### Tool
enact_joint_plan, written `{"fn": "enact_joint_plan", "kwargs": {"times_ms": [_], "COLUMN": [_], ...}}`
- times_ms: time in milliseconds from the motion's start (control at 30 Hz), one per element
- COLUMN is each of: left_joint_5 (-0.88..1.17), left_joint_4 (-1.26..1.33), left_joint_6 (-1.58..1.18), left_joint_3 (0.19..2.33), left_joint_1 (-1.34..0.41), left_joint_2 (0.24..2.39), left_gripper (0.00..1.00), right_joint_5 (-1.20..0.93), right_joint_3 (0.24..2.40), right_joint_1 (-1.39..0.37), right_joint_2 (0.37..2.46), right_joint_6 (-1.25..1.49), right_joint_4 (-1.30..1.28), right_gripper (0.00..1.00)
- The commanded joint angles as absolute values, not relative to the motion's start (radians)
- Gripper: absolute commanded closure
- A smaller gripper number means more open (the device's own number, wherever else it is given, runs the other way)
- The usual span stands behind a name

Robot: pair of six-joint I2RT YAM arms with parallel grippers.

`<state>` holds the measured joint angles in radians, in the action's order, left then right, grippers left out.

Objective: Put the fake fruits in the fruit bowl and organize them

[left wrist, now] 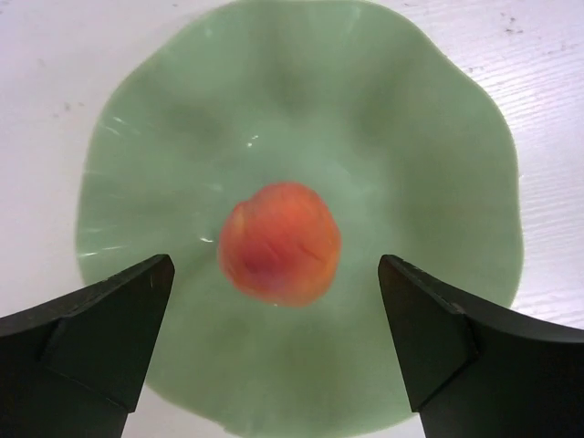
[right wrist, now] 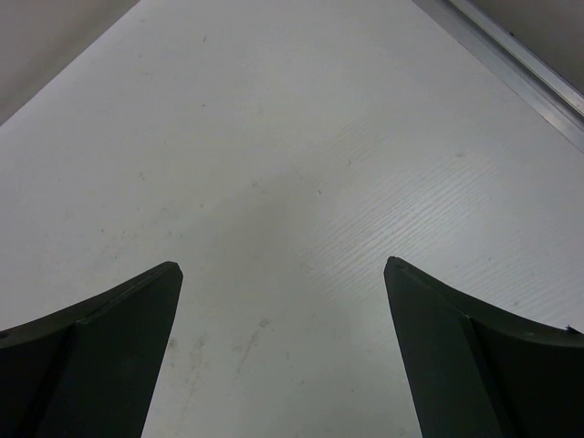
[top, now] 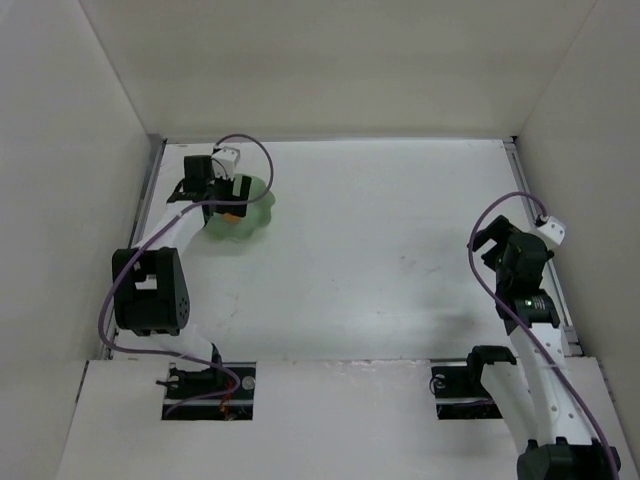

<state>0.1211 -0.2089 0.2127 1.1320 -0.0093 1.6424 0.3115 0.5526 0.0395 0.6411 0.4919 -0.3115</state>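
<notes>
Here the small fruit (left wrist: 280,242) sits in the middle of the green bowl (left wrist: 411,137), a little blurry. The left claw (left wrist: 274,266) hangs over it, wide open, holding nothing. From the top camera the left arm (top: 170,235) hides part of the bowl and nearly all the fruit. The right claw (right wrist: 283,269) is wide open too, holding nothing, over the white surface (right wrist: 274,137). Its 2 fingers (right wrist: 109,338) are cut off at the picture edge.

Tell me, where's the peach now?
In the top view the peach lies centred in the green bowl, far left on the table, under the left hand.
</notes>
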Motion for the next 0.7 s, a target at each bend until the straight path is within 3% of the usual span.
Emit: {"fn": "enact_joint_plan", "kwargs": {"times_ms": [0,300,533,667], "left_joint_5": [0.107,0.01,-0.153,-0.161], "left_joint_4": [-0.159,-0.267,-0.255,-0.298], "left_joint_6": [0.206,0.207,0.196,0.181], "left_joint_3": [1.129,1.08,0.882,0.809], "left_joint_1": [-0.001,0.175,0.376,0.378], "left_joint_2": [1.546,1.336,1.218,1.142], "left_gripper": [0.0,0.0,0.0,0.0], "right_joint_5": [0.324,0.322,0.322,0.322], "right_joint_3": [0.554,0.554,0.563,0.568], "right_joint_1": [0.03,0.036,0.035,0.038], "right_joint_2": [0.64,0.635,0.686,0.686], "right_joint_6": [0.499,0.499,0.514,0.511], "right_joint_4": [-0.282,-0.281,-0.264,-0.259], "right_gripper": [0.0,0.0,0.0,0.0]}}
